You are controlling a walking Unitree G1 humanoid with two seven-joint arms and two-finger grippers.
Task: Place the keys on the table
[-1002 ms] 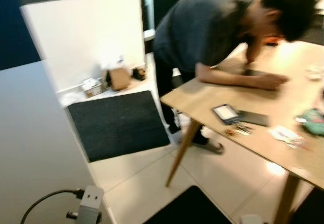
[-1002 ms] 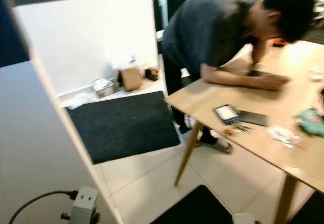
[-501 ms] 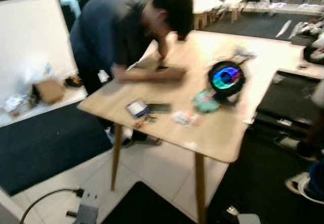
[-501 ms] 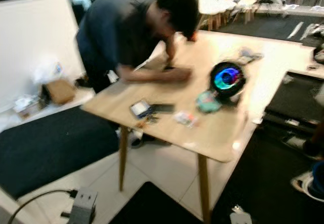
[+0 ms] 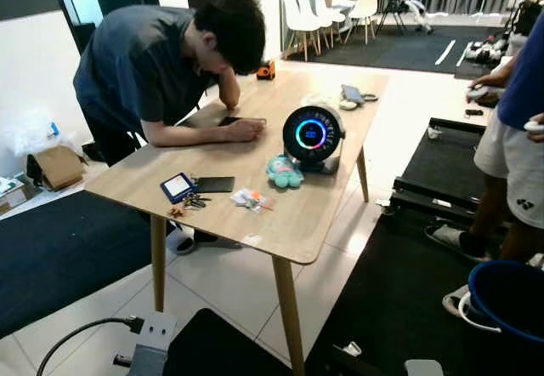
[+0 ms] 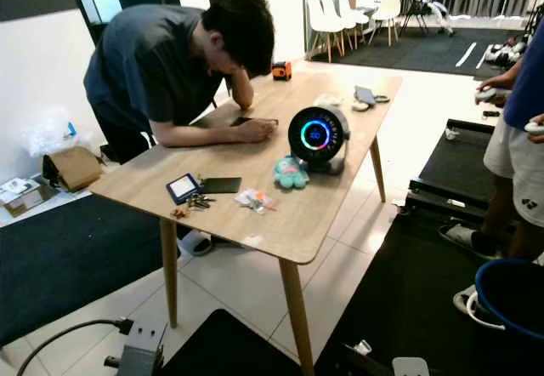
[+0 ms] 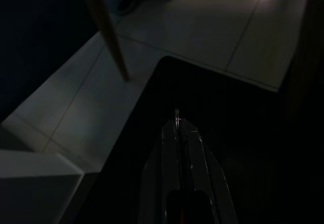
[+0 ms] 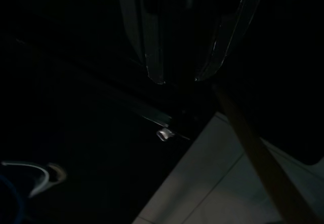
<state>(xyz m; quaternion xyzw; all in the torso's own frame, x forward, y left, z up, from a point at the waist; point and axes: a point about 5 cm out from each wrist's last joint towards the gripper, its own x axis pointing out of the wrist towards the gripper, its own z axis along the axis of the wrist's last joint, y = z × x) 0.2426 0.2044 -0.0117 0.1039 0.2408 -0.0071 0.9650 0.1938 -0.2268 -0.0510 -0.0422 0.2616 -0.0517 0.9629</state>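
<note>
Keys (image 5: 194, 200) already lie on the table (image 5: 289, 223), just beside the blue card holder (image 5: 178, 187). Left gripper (image 7: 176, 113) hangs pressed closed, right gripper (image 8: 179, 79) spread and empty; best leave them undisturbed.

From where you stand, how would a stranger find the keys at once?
Look at the wooden table, at its near left corner. The keys lie beside a small blue-framed device and a flat black card: a dark metal bunch, unlike these flat rectangles.
</note>
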